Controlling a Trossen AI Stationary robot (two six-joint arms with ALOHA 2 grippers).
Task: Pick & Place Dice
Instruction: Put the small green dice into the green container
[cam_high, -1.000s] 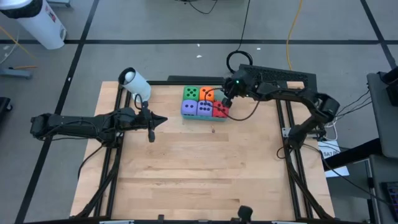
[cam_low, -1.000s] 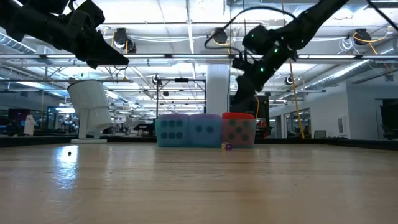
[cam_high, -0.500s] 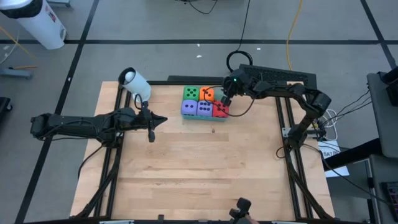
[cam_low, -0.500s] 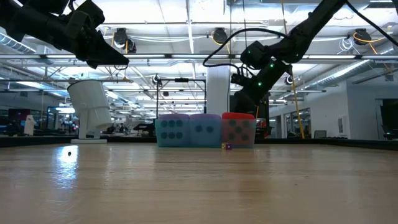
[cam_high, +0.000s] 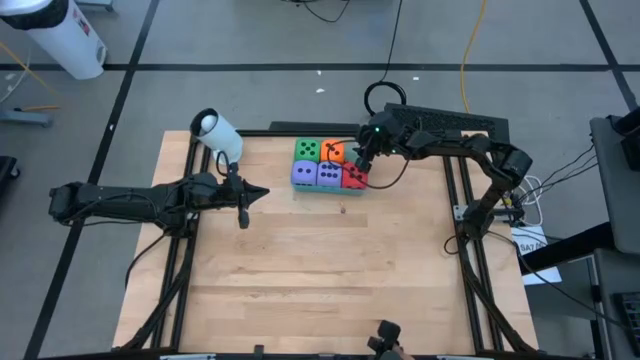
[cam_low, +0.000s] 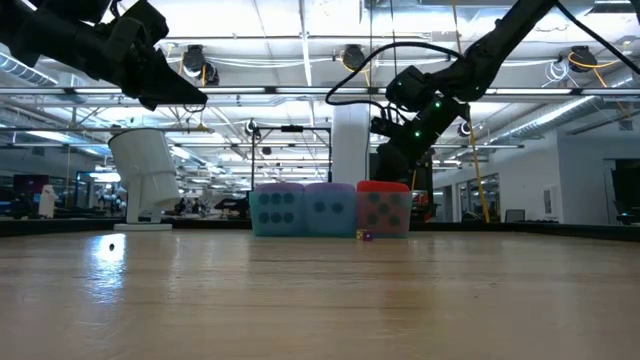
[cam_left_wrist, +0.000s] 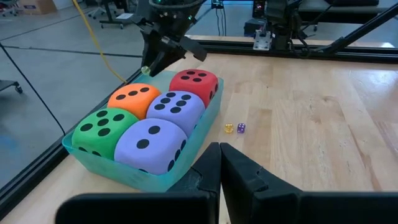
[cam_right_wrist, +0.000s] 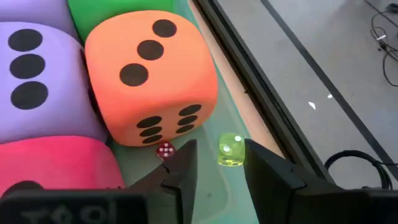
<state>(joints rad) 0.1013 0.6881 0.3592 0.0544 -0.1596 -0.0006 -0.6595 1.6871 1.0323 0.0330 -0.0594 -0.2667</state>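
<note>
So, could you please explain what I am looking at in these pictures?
Two robot arms work at a wooden table. One camera looks down from above, one sits at table level, and one rides on each wrist. A green tray holds five big dice. The right gripper hangs open over the tray's corner, a tiny yellow-green die just leaving its fingertips, near a tiny red die. Two more tiny dice lie on the table. The left gripper waits shut, empty, at the left.

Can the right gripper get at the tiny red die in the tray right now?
Probably, but tightly. The tiny red die lies on the tray floor against the orange die, just outside the right gripper's open fingers; the yellow-green die is just leaving them.
</note>
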